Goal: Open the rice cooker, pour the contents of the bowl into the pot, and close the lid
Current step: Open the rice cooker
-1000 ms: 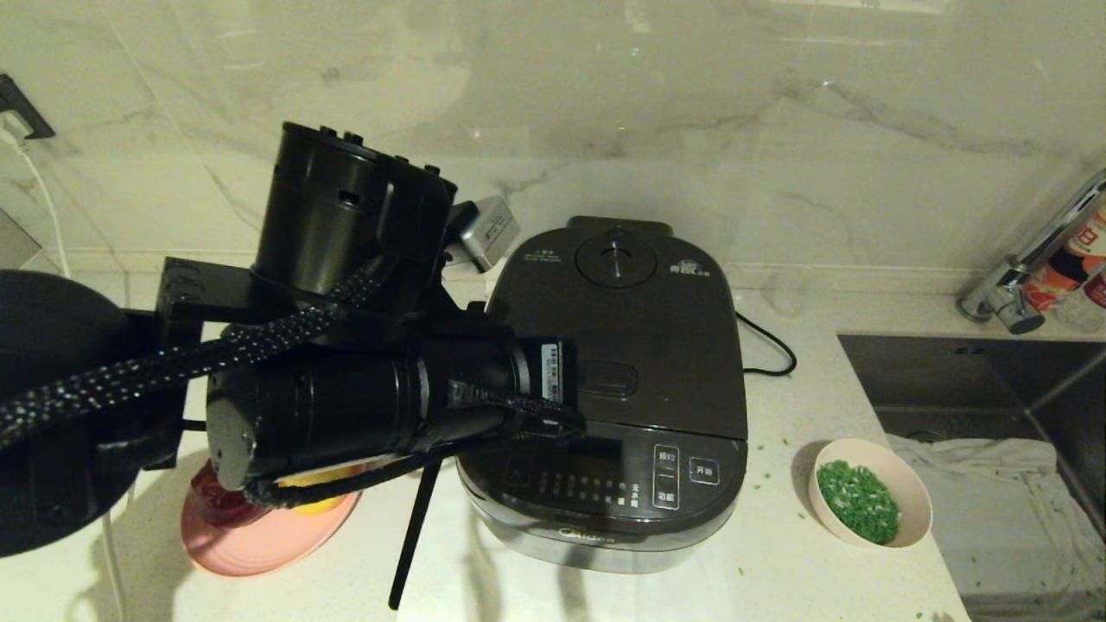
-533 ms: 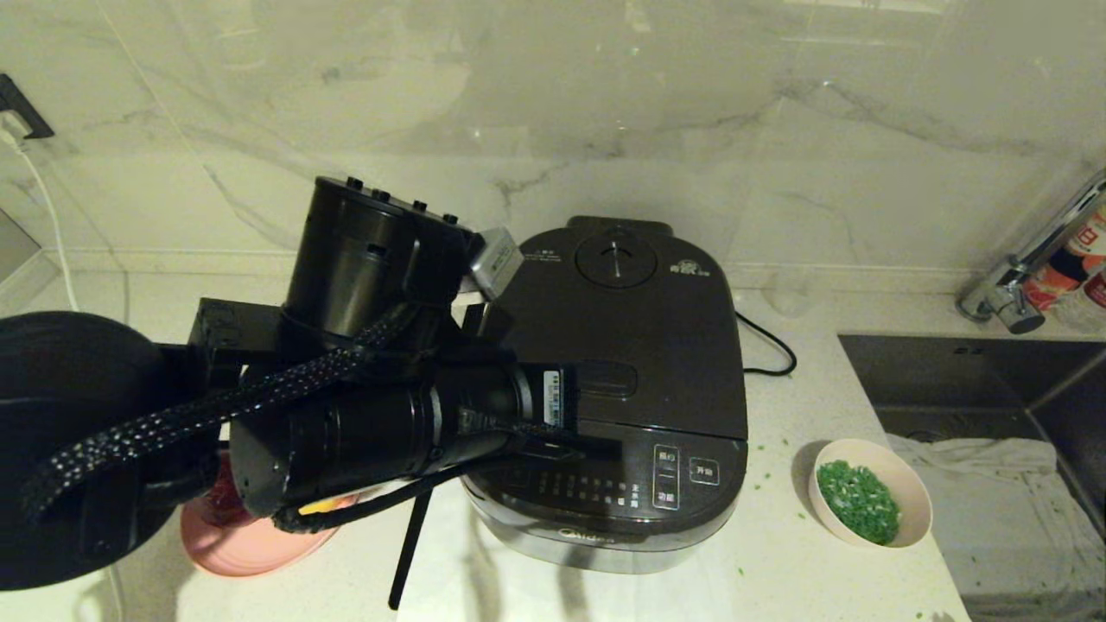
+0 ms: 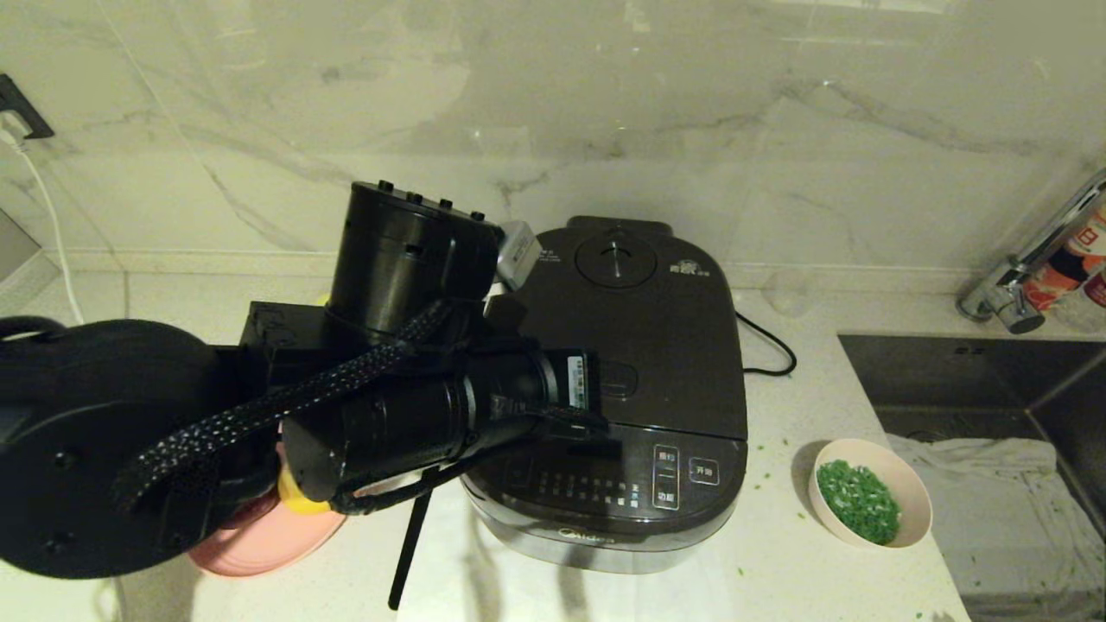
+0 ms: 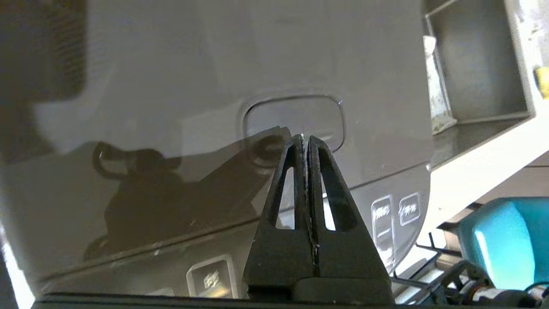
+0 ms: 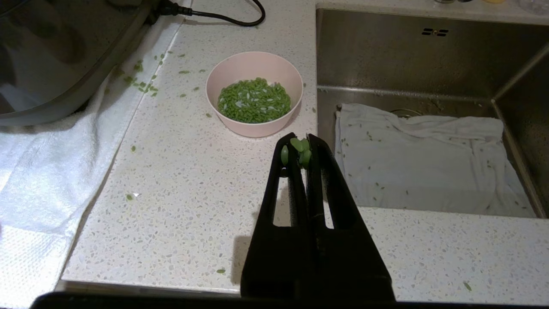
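Left gripper [image 4: 303, 139] pressed shut, empty, tips over the latch button [image 4: 294, 118] on the closed lid [image 3: 635, 345] of the rice cooker [image 3: 605, 389]. Right gripper [image 5: 300, 148] parked nearer, closed, green bits stuck at the tips. Bowl [image 3: 868, 492] with its contents [image 3: 857, 501] right of the cooker, beside the sink [image 3: 985, 389].

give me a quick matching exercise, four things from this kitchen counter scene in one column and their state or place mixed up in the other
Things:
1. dark grey boxy rice cooker
2. small pale pink round bowl
3. white cloth
4. left end effector

States or places:
A. lying in the steel sink
B. shut, tips at the rectangular latch button
C. hinged dark lid down
D. full of green chopped bits

Pairs: 1-C, 2-D, 3-A, 4-B
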### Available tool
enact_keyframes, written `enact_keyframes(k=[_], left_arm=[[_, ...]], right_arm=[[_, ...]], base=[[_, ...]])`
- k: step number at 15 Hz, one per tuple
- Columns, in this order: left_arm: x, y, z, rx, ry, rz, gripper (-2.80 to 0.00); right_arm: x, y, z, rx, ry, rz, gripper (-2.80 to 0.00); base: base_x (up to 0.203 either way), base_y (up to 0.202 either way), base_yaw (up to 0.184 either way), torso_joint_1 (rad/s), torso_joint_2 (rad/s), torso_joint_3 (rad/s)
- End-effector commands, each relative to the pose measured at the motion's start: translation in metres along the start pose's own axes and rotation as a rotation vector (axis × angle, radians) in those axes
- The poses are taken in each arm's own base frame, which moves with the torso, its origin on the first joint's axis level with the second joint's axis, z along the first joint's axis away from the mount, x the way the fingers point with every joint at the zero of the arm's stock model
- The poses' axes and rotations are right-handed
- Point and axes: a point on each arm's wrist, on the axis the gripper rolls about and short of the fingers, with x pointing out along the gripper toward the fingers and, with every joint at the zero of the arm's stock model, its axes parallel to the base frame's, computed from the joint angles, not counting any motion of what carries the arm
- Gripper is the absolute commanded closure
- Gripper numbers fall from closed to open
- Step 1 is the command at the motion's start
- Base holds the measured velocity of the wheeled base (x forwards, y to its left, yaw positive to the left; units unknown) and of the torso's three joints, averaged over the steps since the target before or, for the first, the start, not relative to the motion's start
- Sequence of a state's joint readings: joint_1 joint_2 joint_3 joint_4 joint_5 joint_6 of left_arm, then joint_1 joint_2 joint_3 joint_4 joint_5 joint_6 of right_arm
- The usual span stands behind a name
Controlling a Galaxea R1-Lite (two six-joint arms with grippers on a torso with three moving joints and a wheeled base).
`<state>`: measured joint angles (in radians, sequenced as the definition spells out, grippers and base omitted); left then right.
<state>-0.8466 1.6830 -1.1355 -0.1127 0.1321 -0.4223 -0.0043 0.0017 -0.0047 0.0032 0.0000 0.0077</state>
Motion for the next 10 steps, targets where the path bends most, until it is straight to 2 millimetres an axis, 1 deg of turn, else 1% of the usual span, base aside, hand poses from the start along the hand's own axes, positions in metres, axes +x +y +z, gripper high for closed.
enact_keyframes(k=[1, 10], left_arm=[[0.0065, 0.0, -0.0021, -0.003, 0.009, 0.005, 0.0], [0.0094, 0.003, -0.0071, 0.006, 0.025, 0.021, 0.0]], right_arm=[[0.0, 0.0, 0.0, 0.0, 0.0, 0.0, 0.0], [0.0, 0.0, 0.0, 0.0, 0.0, 0.0, 0.0]], base=[[0.0, 0.0, 0.0, 0.0, 0.0, 0.0], [0.0, 0.0, 0.0, 0.0, 0.0, 0.0]])
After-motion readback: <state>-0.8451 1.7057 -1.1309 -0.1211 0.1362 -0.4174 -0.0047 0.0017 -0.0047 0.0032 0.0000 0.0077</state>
